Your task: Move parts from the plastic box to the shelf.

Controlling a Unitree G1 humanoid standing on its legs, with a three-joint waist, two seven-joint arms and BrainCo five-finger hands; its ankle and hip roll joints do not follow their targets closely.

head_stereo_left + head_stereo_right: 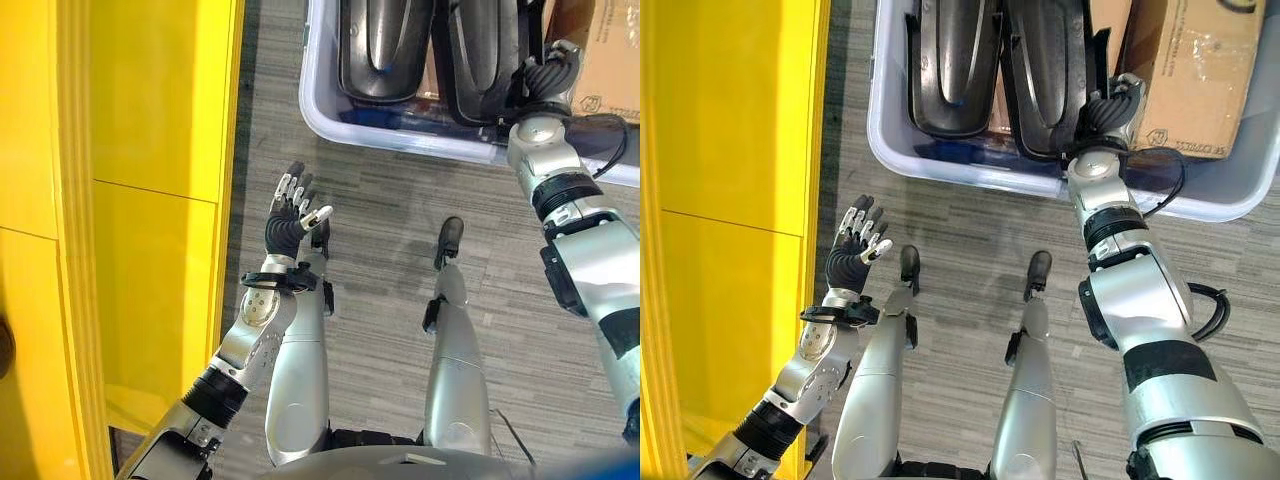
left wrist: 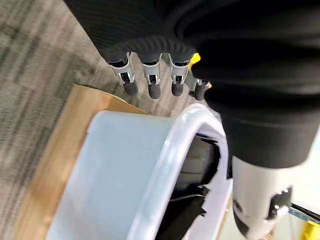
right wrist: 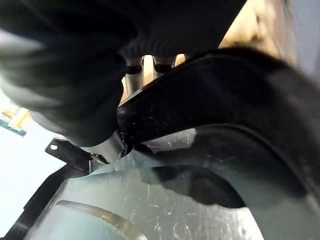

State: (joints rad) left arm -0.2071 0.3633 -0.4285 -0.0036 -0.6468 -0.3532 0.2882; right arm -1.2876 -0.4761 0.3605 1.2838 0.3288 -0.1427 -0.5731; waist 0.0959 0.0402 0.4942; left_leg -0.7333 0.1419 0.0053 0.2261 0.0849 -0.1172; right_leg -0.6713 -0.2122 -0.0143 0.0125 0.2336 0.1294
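A: What's nearest?

B: The left hand (image 1: 290, 215), raised over the bare floor (image 1: 390, 220) with fingers straight and spread, carrying nothing. The yellow shelf (image 1: 150, 150) stands just beside it, on the robot's left.

A: And farther out?

B: The plastic box (image 1: 940, 165), pale and translucent, sits on the floor ahead. Two long black moulded parts lie side by side in it. The right hand (image 1: 1110, 110) is at the right part (image 1: 1045, 70), near its closest end by the box's near wall. In the right wrist view the part's black edge (image 3: 210, 95) runs right across the hand, with silver fingers (image 3: 150, 67) behind it. It looks like a grasp forming, but the fingertips are hidden, so I cannot tell whether they are curled round the edge or merely resting.

A: The other part?

B: The left part (image 1: 955, 60) is untouched. A cardboard carton (image 1: 1195, 70) stands at the box's far right.

A: What might go wrong?

B: My guess: the part is long and held at one end, so it could swing and slip out of a thin edge hold. It also lies close against its neighbour and the box wall, so lifting could snag either one or drag the box along.
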